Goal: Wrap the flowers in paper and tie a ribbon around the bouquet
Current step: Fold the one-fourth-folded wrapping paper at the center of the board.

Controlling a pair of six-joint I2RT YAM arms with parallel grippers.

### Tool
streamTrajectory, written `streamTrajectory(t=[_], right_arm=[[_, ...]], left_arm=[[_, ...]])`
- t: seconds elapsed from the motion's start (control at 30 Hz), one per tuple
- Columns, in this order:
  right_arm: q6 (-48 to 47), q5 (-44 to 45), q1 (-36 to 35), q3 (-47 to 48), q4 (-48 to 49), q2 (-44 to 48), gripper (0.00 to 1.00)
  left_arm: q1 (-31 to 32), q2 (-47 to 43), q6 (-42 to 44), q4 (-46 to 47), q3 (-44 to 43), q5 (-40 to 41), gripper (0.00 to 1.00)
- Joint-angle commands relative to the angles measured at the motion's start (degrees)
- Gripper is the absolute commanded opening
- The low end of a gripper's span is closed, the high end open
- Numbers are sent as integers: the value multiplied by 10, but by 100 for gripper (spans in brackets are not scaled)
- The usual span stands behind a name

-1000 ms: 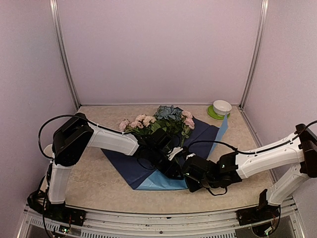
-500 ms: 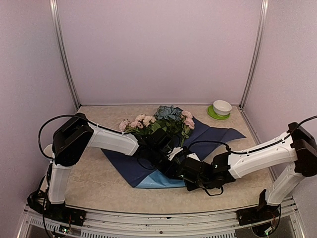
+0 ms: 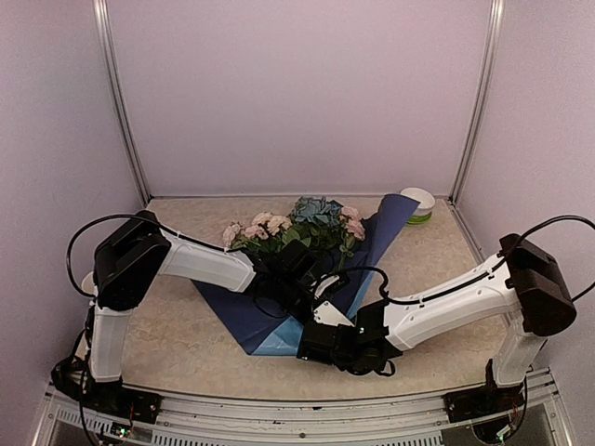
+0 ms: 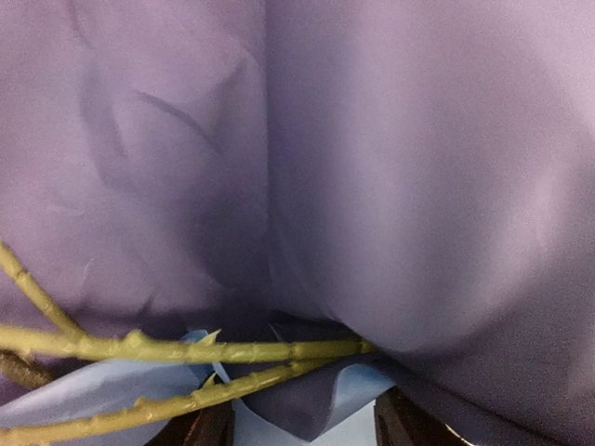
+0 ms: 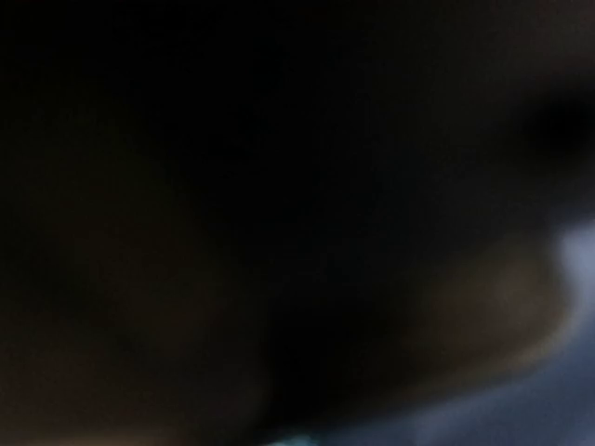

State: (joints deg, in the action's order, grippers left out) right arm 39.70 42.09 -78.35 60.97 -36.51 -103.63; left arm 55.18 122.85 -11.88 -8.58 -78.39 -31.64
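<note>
Wrapping was in hand: left gripper (image 4: 299, 429) apart over the stems (image 4: 232, 352), right gripper (image 3: 311, 347) shut near the worktop's (image 3: 172, 348) front edge, the paper (image 3: 232, 311) next needing folding across the flowers (image 3: 311, 216).

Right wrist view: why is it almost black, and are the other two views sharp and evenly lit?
Right wrist view: nearly all dark and blurred, with only a pale bluish smear at the right edge; the camera is probably very close to something. Left wrist view: evenly lit, the paper slightly soft, the stems of the flowers sharp. Top external view: sharp, even light, soft shadows, no glare.
</note>
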Motion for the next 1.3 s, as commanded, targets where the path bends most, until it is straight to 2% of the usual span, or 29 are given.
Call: streamTrajectory(t=[0.0,0.17,0.3,0.4,0.47,0.63,0.8,0.97,1.07,1.13,1.27], right_arm=[[-58,11,-14,18,-29,-47,0],[-84,-3,-19,21,-21,-66,0],[-102,-4,-23,34,-22,-83,0],[-115,0,-25,43,-30,-95,0],[-121,1,-25,45,-33,-98,0],[-131,7,-29,62,-51,-104,0],[-131,15,-32,76,-68,-110,0],[-131,11,-34,81,-67,-110,0],[-131,13,-34,84,-70,-109,0],[-131,16,-33,85,-70,-109,0],[-148,18,-33,86,-72,-110,0]], left_arm=[[-36,-72,-11,66,57,42,56],[-77,-192,-39,161,134,66,65],[-94,-283,-65,242,192,87,81],[-80,-312,-87,301,207,83,91],[-60,-300,-83,294,175,91,98],[-17,-200,-50,192,35,118,99],[26,-128,25,65,-120,267,99],[42,-93,43,-1,-184,429,99],[47,-78,48,-17,-194,490,96],[48,-66,49,-31,-199,511,88],[45,-60,43,-44,-202,509,56]])
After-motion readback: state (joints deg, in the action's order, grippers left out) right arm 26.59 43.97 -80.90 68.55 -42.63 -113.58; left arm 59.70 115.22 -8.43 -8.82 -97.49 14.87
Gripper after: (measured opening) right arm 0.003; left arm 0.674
